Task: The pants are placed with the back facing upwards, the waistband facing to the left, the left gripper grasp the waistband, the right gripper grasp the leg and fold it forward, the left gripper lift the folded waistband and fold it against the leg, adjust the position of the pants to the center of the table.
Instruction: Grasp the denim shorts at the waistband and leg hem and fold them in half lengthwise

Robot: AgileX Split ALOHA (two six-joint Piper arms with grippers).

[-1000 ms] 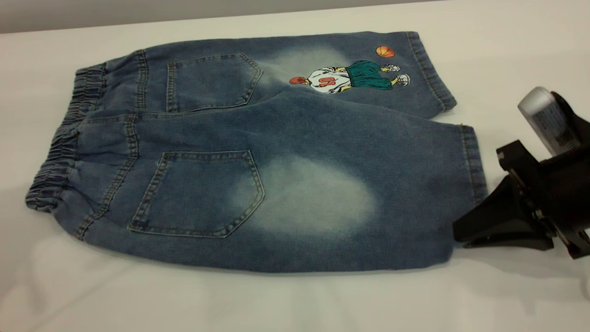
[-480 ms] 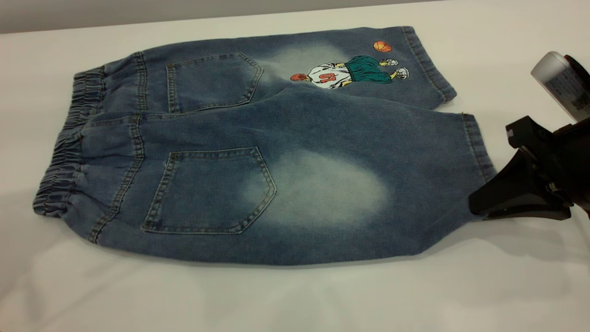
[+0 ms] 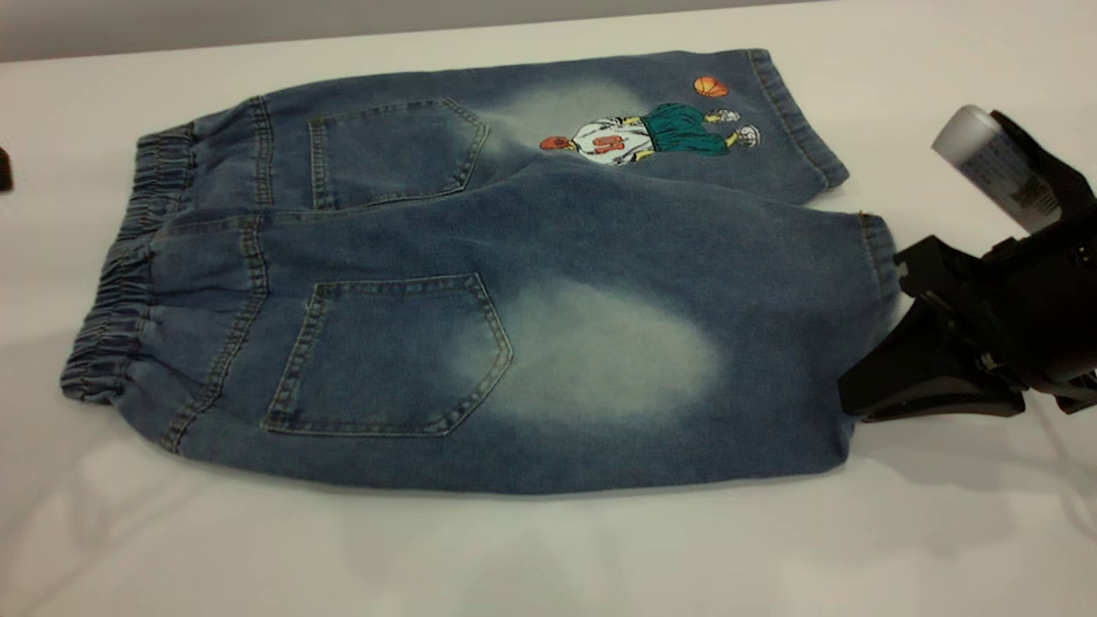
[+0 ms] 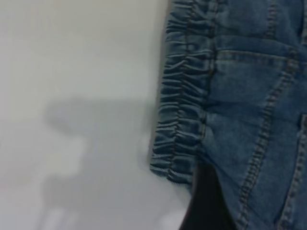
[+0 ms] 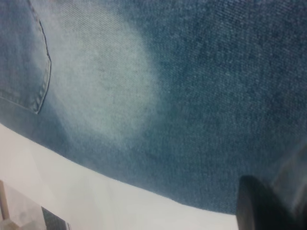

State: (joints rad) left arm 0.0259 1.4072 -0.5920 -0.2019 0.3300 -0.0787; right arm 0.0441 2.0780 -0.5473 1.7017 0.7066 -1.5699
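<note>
Lying back-side up on the white table, the pants spread flat with the waistband toward the left of the exterior view and both short legs reaching right. The leg with the large pale patch lies nearer the camera, partly overlapping the one bearing the basketball-player cartoon. At the hem corner of that nearer leg, the right gripper rests low on the table with its black fingers drawn together to a point touching the denim; whether cloth is caught between them cannot be told from this angle. The right wrist view adds only a close look at the faded patch, a corner of a back pocket and one dark fingertip set against the cloth near its edge, which does not settle the question. Of the left arm, the exterior view shows just a small dark sliver at the frame's left edge, apart from the waistband. The left wrist view gives what the exterior cannot: the puckered elastic seen from close above, the bare table beside it crossed by the arm's shadow, and a dark shape at the band's end corner; the left gripper's fingers cannot be judged open or closed.
</note>
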